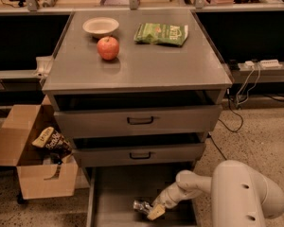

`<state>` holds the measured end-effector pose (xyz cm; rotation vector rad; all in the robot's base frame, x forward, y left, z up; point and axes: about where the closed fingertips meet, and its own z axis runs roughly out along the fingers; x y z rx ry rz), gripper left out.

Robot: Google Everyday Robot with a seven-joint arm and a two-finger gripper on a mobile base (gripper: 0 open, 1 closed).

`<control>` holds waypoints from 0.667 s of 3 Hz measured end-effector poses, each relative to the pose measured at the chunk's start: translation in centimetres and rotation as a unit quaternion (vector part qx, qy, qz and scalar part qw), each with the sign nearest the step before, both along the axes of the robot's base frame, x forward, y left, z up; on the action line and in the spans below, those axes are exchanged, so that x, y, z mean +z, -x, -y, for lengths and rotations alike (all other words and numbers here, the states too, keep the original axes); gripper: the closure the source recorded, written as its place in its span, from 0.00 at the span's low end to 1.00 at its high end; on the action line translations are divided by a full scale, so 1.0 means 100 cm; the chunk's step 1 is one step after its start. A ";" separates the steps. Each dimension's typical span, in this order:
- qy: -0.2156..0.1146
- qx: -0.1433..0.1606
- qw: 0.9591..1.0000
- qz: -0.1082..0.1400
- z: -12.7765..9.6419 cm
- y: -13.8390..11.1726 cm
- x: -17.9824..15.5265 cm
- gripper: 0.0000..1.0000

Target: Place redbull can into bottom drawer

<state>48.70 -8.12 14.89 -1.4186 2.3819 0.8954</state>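
We are noting the arm [236, 195] reaching in from lower right: a thick white upper link, then a slimmer forearm angling down and left. The wrist is bending toward the floor of the bottom drawer [114, 193]. The gripper [150, 211] is sitting low inside it, right of centre and pointing left, its tan fingers [156, 213] gripping the can [141, 205] at one end.

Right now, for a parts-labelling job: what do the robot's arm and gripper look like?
The arm is smooth off-white: a bulky rounded casing with small dark dimples, tapering through a rounded joint to a slim forearm. The gripper, down in the bottom drawer, ends pale tan. No cables or markings show.
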 end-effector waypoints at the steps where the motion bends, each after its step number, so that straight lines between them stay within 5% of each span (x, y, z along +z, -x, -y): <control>1: -0.009 -0.003 1.000 0.000 -0.010 -0.011 -0.008 0.82; 2: -0.010 -0.008 1.000 0.002 -0.015 -0.016 -0.012 0.57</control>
